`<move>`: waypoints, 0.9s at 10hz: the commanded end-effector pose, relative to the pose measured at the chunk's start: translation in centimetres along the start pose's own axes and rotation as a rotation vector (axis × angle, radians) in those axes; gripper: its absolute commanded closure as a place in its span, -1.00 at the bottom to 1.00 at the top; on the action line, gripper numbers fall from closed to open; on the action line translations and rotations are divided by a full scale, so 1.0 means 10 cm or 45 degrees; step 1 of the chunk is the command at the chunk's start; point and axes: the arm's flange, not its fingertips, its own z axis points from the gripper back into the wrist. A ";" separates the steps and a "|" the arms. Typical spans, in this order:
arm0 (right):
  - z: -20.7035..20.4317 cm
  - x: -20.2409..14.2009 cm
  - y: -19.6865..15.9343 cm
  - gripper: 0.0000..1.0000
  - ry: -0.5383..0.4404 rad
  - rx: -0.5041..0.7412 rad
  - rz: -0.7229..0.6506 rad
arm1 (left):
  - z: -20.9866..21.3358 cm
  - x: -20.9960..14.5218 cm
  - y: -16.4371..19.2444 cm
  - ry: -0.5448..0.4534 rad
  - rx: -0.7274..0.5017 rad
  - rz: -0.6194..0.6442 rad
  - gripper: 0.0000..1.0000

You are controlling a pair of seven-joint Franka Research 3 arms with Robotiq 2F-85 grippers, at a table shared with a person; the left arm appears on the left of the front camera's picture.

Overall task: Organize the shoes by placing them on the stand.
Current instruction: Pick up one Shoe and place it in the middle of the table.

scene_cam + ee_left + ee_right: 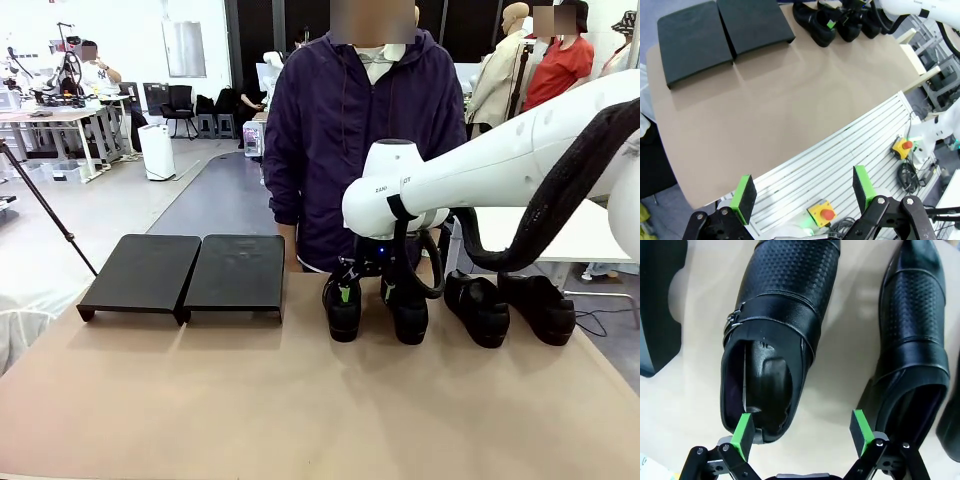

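Several glossy black shoes stand in a row at the table's far right; the leftmost (343, 308) and its neighbour (407, 312) lie under my right gripper (365, 288). In the right wrist view that gripper (801, 432) is open: one green pad (743, 432) sits over the heel opening of the buckled shoe (775, 330), while the other is over the heel edge of the second shoe (912, 340). The stand (185, 272), two flat black platforms, is bare at the far left. My left gripper (803, 195) hangs open and empty, high over the table's near edge.
A person in a purple jacket (365, 150) stands right behind the shoes at the far side. Two more shoes (510, 305) lie to the right. Below the near table edge are a slatted frame and yellow stop buttons (822, 212). The tan tabletop (300, 400) is bare in the middle.
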 end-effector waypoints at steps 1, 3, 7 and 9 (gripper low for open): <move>-0.05 0.09 0.07 -1.00 0.009 -0.051 -0.021 | 0.01 0.00 -0.01 -0.003 -0.019 -0.017 -1.00; -0.13 0.15 0.07 -1.00 0.007 -0.057 -0.041 | 0.01 0.00 -0.01 -0.003 -0.019 -0.017 -1.00; -0.20 0.18 0.07 0.19 0.035 -0.071 -0.058 | 0.01 0.00 -0.01 -0.003 -0.019 -0.017 -1.00; -0.20 0.18 0.08 1.00 0.035 -0.056 -0.056 | 0.01 0.00 -0.01 -0.003 -0.019 -0.017 -1.00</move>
